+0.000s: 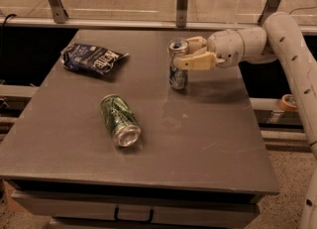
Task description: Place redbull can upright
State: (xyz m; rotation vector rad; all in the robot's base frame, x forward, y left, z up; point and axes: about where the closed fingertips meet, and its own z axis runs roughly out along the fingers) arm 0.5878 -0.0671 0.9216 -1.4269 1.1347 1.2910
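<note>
So the redbull can [177, 67] is standing upright toward the back right part of the tabletop [208, 143], opening facing up. The end effector [181, 53] is opening around the upper half, with 1 of the 2 fingers [198, 63] across the near side of the can and the other tucked behind it near the rim. The bottom of the can is right down at the surface with a shadow next to it, but I honestly can't tell if it's actually resting there or sitting a hair above.

The arm [277, 29] comes in from the right edge, reaching out roughly level over the tabletop with the wrist pointing left.

Other stuff on there: a green can [120, 120] lying on its side nearer the front left, open end pointing toward the front edge, well apart from the redbull can. A dark blue chip bag [93, 58] lies flat in the back left area, a bit crumpled. Neither is touching anything else.
</note>
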